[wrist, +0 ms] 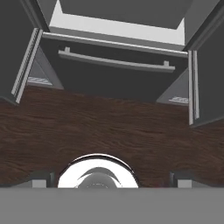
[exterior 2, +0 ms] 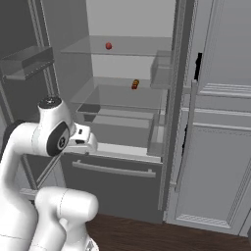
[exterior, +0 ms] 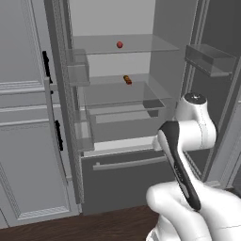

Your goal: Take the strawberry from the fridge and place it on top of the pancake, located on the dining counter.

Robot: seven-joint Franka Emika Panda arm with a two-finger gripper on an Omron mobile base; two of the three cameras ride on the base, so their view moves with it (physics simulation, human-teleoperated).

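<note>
The fridge point(exterior: 123, 181) point(exterior 2: 115, 188) stands with both doors swung wide. A tiny red strawberry point(exterior: 119, 44) point(exterior 2: 108, 46) rests alone on its upper glass shelf, toward the front. My arm is folded low in front of the fridge, and the hand point(exterior 2: 83, 139) sits well below and in front of the strawberry, at about drawer height. In the hand view my gripper point(wrist: 111, 183) points down at the floor and the bottom drawer's bar handle point(wrist: 116, 61). Its fingertips point(wrist: 39, 182) are far apart, open, with nothing between them. The pancake and the dining counter are out of view.
An elongated orange-red and dark banded item point(exterior: 127, 79) point(exterior 2: 135, 84) lies on the shelf below the strawberry. Clear door bins point(exterior: 209, 59) point(exterior 2: 27, 61) jut from the open doors. Light-grey panelled cabinets point(exterior: 23, 141) point(exterior 2: 220, 147) flank the fridge. Dark wood floor point(wrist: 109, 127) lies in front.
</note>
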